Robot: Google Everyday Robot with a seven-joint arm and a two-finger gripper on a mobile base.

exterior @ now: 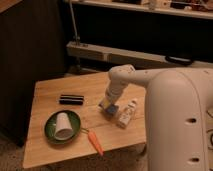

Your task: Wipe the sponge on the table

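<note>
The blue sponge [111, 109] is held above the light wooden table [50, 145], right of centre. My gripper [107, 104] comes down from the white arm [165, 100] and holds the sponge, partly covering it. The sponge hangs clear of the tabletop, just left of a white-green packet [126, 114].
A black bar [71, 99] lies left of the sponge. A green plate [62, 126] with an overturned white cup [63, 125] sits at the front left, and an orange carrot [95, 141] lies near the front edge. A grey metal shelf [95, 51] stands behind the table.
</note>
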